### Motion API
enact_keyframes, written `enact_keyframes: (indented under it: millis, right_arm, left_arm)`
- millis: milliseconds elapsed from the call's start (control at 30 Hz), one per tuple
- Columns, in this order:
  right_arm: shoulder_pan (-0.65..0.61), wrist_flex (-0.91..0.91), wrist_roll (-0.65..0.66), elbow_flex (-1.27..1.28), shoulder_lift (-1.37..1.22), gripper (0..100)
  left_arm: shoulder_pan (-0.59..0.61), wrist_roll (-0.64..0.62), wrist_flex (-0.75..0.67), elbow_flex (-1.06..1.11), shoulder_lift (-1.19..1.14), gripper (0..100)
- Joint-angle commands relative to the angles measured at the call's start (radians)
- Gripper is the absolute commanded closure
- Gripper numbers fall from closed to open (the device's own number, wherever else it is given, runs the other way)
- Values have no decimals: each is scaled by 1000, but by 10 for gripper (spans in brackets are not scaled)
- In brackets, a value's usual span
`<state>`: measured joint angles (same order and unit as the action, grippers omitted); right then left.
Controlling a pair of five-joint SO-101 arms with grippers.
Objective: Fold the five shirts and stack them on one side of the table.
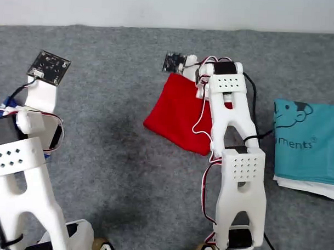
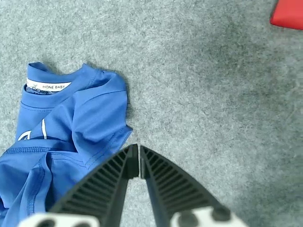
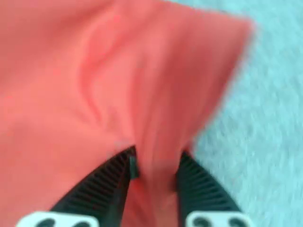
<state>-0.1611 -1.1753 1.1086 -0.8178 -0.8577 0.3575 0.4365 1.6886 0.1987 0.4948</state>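
Note:
A red shirt (image 1: 175,111) lies partly folded in the middle of the grey table. My right gripper (image 3: 156,158) is at the shirt's far edge, opening around a raised fold of the red shirt (image 3: 94,94). A blue shirt (image 2: 61,137) lies crumpled at the table's left, collar showing. Beside its sleeve, my left gripper (image 2: 138,155) hangs shut over bare table with nothing in it. A teal shirt (image 1: 309,143) lies folded at the right edge, on top of a white garment (image 1: 310,187).
Grey carpet-like cloth (image 1: 111,156) covers the table, with open room between the two arms and along the far side. A corner of the red shirt (image 2: 289,14) shows beyond the left gripper. The right arm (image 1: 237,160) spans the space between red shirt and teal stack.

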Motion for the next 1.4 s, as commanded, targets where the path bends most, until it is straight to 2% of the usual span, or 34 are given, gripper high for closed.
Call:
enact_keyframes:
  millis: [0,200,400,733,833,933,1367]
  right_arm:
    - [12,33,-311,-61,61,776]
    - [15,18,-743,-61,133,733]
    - [2,-122,-1097,-61,206,731]
    - [-54,-346,-1462,-58,222,724]
    - [-59,-375,-1570,-55,214,642]
    - [-54,-378,-1628,-55,182,563]
    - [-24,-312,-1629,-61,-90,673]
  left_arm:
    - [5,3,8,-4,34,985]
    - [5,3,6,-4,34,985]
    - [5,2,6,-4,34,985]
    - [5,2,6,-2,34,985]
    - [5,2,6,-2,34,985]
    - [5,2,6,-2,34,985]
    - [5,2,8,4,34,985]
